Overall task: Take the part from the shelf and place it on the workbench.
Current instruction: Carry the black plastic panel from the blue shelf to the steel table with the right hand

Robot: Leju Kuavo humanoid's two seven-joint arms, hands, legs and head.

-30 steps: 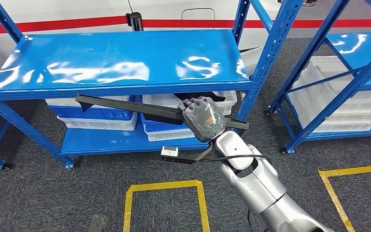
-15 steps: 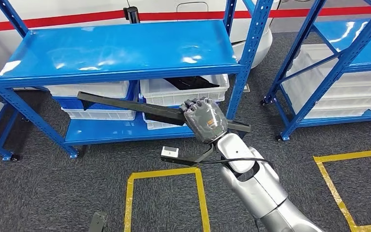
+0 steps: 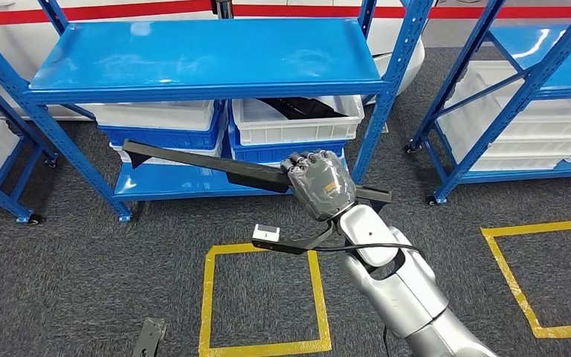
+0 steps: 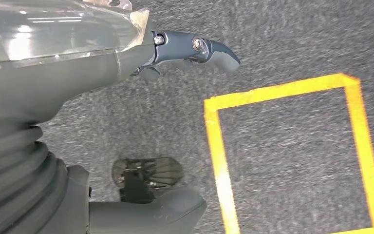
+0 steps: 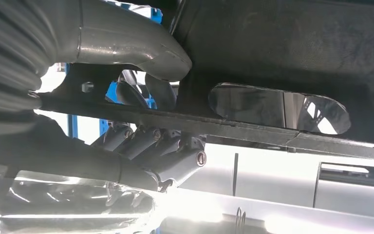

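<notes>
While my right hand [image 3: 320,186] is wrapped around it, the part [image 3: 201,165] sits out in the air in front of the blue shelf [image 3: 208,56], not touching any rack. It's a long flat black strip, and its long axis runs pretty much crosswise to me: the long end points off to my left, ending near the lower level of the shelf, and a short stub sticks out past my hand on the right. It tilts a little, left end slightly higher in the head view. In the right wrist view my fingers [image 5: 146,141] curl under the strip and my thumb [image 5: 126,44] clamps over the top, so it's a firm grab.

My left hand [image 4: 78,97] hangs down over the grey carpet beside a yellow tape square [image 4: 292,151], fingers loose and apart, holding nothing.

White bins [image 3: 297,123] sit under the top level of the shelf.
</notes>
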